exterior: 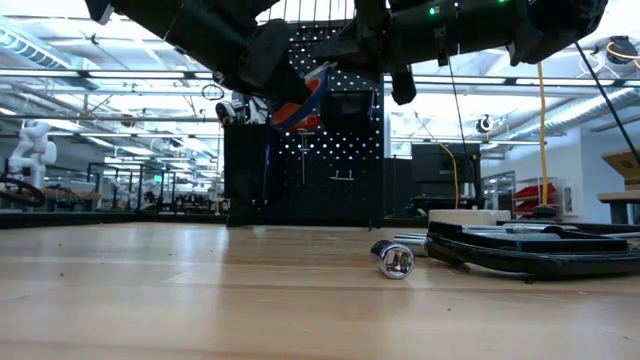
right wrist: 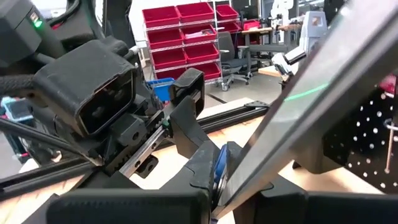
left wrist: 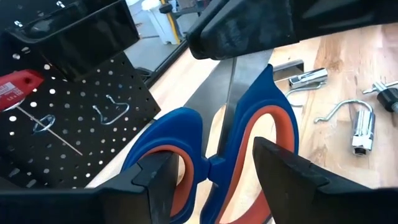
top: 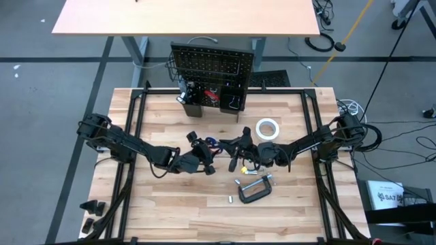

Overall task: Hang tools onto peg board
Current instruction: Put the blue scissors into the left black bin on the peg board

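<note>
High view: tan wooden table (top: 170, 211) carrying upright black perforated peg board (top: 212, 64) with black bins (top: 231, 99) at far edge; left gripper (top: 206, 158) and right gripper (top: 236, 151) meeting at mid-table, both on blue-and-orange-handled scissors (top: 214, 144) lifted between them; white tape roll (top: 268, 128) flat on table just beyond right arm; black C-clamp (top: 255, 189) lying nearer front edge, small silver socket piece (top: 230, 199) beside it. Low view: scissors (exterior: 300, 100) held in air, clear of table, in front of peg board (exterior: 300, 170); silver cylindrical ratchet head (exterior: 395, 259) resting on table; C-clamp frame (exterior: 530, 245) flat at right. Left wrist view: left gripper fingers (left wrist: 155, 180) set apart on either side of scissors handle loops (left wrist: 249, 130), contact with loops not clearly visible; steel blades running up into right gripper's dark fingers (left wrist: 249, 28), pinched there; red-handled screwdriver (left wrist: 22, 87) hung on peg board (left wrist: 93, 124) beside bare wire hook (left wrist: 112, 112); silver hooks and ratchet part (left wrist: 360, 127) loose on table. Right wrist view: right gripper fingers (right wrist: 199, 168) pressed together on steel scissors blade (right wrist: 292, 118); left arm's gripper body (right wrist: 93, 93) close opposite; red storage bins on rack (right wrist: 186, 31) in room behind.
</note>
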Robot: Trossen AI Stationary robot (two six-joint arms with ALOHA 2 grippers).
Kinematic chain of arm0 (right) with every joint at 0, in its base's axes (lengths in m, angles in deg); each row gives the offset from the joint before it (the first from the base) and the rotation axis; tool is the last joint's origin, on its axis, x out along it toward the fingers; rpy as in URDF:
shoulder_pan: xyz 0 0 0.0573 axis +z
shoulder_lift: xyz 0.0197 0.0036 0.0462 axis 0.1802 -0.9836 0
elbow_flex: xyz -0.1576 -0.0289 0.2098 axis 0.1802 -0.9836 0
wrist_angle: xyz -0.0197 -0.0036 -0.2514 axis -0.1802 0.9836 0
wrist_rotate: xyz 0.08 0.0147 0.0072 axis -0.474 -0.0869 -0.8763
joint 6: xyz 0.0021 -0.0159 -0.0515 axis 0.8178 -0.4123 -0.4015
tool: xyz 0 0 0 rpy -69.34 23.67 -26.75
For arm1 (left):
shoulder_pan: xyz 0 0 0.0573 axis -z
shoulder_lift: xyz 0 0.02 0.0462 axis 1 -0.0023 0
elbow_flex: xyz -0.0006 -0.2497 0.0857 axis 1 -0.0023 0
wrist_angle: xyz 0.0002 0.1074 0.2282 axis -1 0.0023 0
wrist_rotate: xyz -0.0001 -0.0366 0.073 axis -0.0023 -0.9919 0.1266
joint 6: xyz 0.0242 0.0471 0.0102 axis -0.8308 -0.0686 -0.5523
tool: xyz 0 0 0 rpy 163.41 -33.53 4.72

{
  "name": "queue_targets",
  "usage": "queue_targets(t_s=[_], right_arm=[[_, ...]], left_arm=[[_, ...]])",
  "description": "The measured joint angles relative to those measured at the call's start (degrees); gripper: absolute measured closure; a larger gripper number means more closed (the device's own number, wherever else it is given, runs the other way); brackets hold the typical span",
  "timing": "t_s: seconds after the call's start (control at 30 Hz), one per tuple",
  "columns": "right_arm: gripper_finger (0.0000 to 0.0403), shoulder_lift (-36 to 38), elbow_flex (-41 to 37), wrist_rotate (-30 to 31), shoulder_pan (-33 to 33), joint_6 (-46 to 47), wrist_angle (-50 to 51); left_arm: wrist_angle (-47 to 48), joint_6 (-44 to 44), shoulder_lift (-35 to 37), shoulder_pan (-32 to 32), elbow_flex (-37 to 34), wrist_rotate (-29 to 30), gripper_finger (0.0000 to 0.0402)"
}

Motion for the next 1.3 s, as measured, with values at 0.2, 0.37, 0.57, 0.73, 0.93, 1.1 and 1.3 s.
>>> queue_targets(t_s=[0.2, 0.37, 0.57, 0.73, 0.93, 1.1, 1.3], right_arm=[[0.0385, 0.00, 0.00, 1.27, -0.04, 5.84, -0.39], [0.0385, 0.00, 0.00, 1.65, -0.11, 7.54, -0.39], [0.0366, 0.00, 0.02, 2.78, -0.29, 7.57, 0.01], [0.0304, 0.58, 0.86, -0.47, -0.59, 10.10, -1.71], [0.0252, 0.30, 0.57, -2.84, -0.74, 7.06, -3.03], [0.0227, 0.34, 0.56, -2.96, -0.61, 2.69, -2.61], [0.0219, 5.19, 0.45, -2.08, -0.61, -2.40, 3.32]], left_arm=[[-0.24, 0.25, -0.04, -0.63, 0.07, 1.57, 0.0196], [-0.48, 0.19, -0.09, -0.87, 0.07, 2.04, 0.0196], [-0.59, -1.09, -0.11, -0.87, 0.07, 2.10, 0.0196], [0.45, -1.34, -0.48, -1.05, -0.25, 2.10, 0.0196], [0.62, -1.56, -0.35, -0.93, -0.24, 2.38, 0.0196], [0.48, -3.71, -0.35, -0.81, -0.22, 2.84, 0.0196], [0.45, -8.10, -0.26, 0.79, -0.17, 3.16, 0.0215]])
